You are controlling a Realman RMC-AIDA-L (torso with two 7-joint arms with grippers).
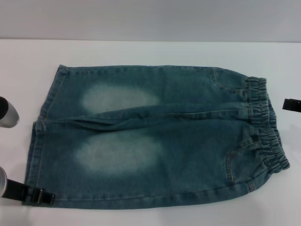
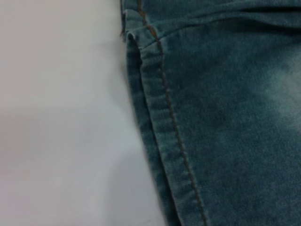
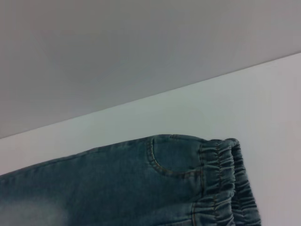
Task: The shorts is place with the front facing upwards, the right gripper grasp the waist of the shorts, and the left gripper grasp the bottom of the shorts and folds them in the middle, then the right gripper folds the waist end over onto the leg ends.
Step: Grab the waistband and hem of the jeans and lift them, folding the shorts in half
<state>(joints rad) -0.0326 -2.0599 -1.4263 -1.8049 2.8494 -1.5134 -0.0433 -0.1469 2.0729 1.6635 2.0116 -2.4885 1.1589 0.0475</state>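
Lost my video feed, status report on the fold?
Left gripper at the leg hem, right gripper off the waistband; neither gripping. Shorts flat, unfolded, front up on table. Nothing in the way.

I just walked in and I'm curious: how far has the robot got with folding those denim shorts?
Barely started. Done: the shorts lie flat, front up, on the white table, with no fold in them. In hand: the left gripper sits at the leg hems, and the right gripper is just beyond the elastic waist; neither visibly holds cloth. Left: gripping, folding down the middle, then folding waist onto leg ends.
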